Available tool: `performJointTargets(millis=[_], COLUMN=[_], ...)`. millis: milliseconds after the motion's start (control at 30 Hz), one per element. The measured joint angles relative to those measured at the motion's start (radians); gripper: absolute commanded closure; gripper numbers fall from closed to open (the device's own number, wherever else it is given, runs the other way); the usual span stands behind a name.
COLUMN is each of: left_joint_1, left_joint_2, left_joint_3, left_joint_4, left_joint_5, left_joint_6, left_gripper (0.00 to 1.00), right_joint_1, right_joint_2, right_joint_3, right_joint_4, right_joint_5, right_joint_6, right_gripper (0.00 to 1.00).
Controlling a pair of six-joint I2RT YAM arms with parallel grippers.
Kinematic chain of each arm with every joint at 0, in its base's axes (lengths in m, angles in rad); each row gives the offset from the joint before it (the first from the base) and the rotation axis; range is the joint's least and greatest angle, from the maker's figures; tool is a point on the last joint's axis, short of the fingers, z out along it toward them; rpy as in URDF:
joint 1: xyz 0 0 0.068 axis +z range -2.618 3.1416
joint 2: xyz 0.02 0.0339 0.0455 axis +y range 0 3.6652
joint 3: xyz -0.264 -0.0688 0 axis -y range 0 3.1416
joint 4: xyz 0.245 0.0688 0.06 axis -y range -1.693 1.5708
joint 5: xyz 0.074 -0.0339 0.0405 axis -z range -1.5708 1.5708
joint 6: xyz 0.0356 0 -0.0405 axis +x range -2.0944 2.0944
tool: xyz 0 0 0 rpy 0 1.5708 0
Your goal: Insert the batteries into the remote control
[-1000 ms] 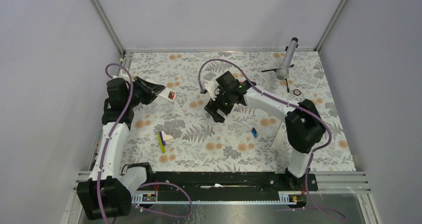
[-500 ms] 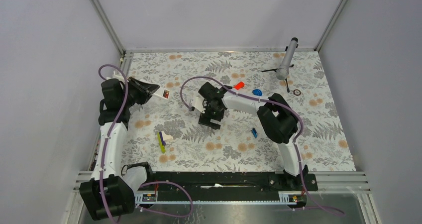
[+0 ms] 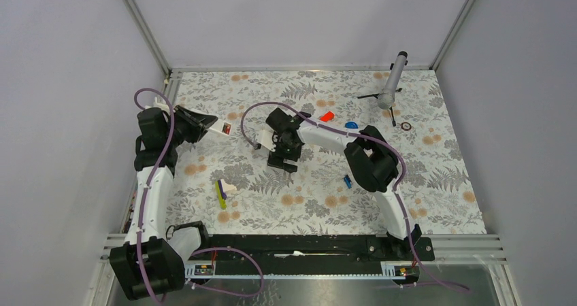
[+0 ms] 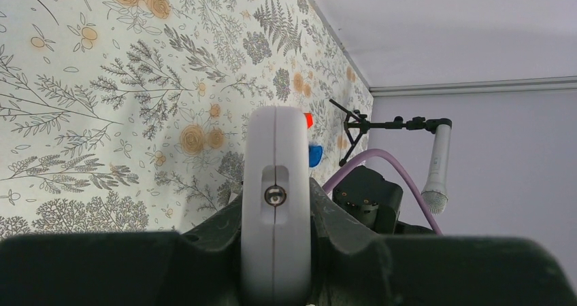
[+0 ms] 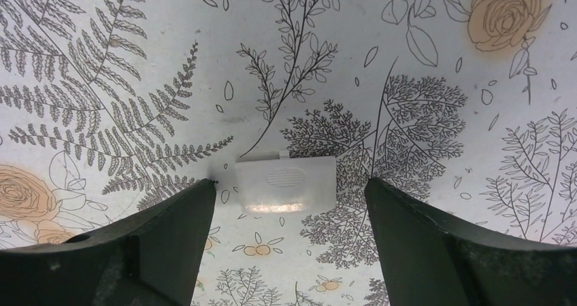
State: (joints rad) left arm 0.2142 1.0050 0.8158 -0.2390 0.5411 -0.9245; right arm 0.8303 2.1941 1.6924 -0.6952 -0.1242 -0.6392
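Observation:
My left gripper [image 3: 206, 124] is shut on the light-grey remote control [image 3: 222, 127], which it holds off the table at the left. The left wrist view shows the remote end-on [image 4: 275, 183] between the jaws. A small red piece [image 3: 235, 130], seemingly one battery, sits at the remote's outer end. The blue battery [image 3: 347, 181] lies on the mat right of centre. My right gripper [image 3: 280, 159] hangs open low over the mat's middle. A small white ribbed cover [image 5: 286, 183] lies flat just beyond its fingertips [image 5: 204, 190], untouched.
An orange-red cylinder [image 3: 326, 116] and a round blue cap [image 3: 351, 124] lie behind the right arm. A yellow-and-purple tool with a white piece [image 3: 221, 193] rests at front left. A microphone on a tripod [image 3: 390, 88] and a small ring [image 3: 406, 126] are at back right.
The right arm has swung left and down, uncovering the orange-red cylinder and the blue cap; its jaws stayed open. The left arm shifted slightly left, still holding the remote.

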Motion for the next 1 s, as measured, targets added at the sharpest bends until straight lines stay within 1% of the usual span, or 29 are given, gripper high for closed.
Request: performJointTargets(millis=[233, 333, 400, 467, 633, 900, 933, 1000], left_joint_1=[0.004, 0.005, 0.005, 0.006, 0.008, 0.008, 0.008, 0.008], left_joint_2=[0.000, 0.000, 0.000, 0.000, 0.000, 0.000, 0.000, 0.000], left_joint_3=[0.000, 0.000, 0.000, 0.000, 0.000, 0.000, 0.000, -0.006], left_joint_4=[0.000, 0.000, 0.001, 0.001, 0.004, 0.014, 0.016, 0.025], left_joint_5=[0.002, 0.003, 0.005, 0.006, 0.010, 0.016, 0.016, 0.019], left_joint_6=[-0.004, -0.009, -0.011, -0.011, -0.018, -0.018, -0.018, -0.018], left_gripper=[1.00, 1.00, 1.00, 1.00, 1.00, 1.00, 1.00, 1.00], right_joint_1=[-0.005, -0.008, -0.010, -0.014, -0.020, -0.020, -0.020, -0.020], right_joint_2=[0.013, 0.013, 0.013, 0.013, 0.005, -0.074, -0.084, -0.100], right_joint_3=[0.019, 0.019, 0.019, 0.019, 0.003, -0.122, -0.139, -0.163], right_joint_4=[-0.033, -0.036, -0.040, -0.045, -0.031, 0.035, 0.043, 0.057], right_joint_5=[-0.025, -0.027, -0.027, -0.027, -0.024, -0.015, -0.016, -0.015], right_joint_6=[-0.022, -0.030, -0.037, -0.039, -0.035, 0.018, 0.027, 0.043], right_gripper=[0.16, 0.24, 0.32, 0.35, 0.38, 0.39, 0.39, 0.35])
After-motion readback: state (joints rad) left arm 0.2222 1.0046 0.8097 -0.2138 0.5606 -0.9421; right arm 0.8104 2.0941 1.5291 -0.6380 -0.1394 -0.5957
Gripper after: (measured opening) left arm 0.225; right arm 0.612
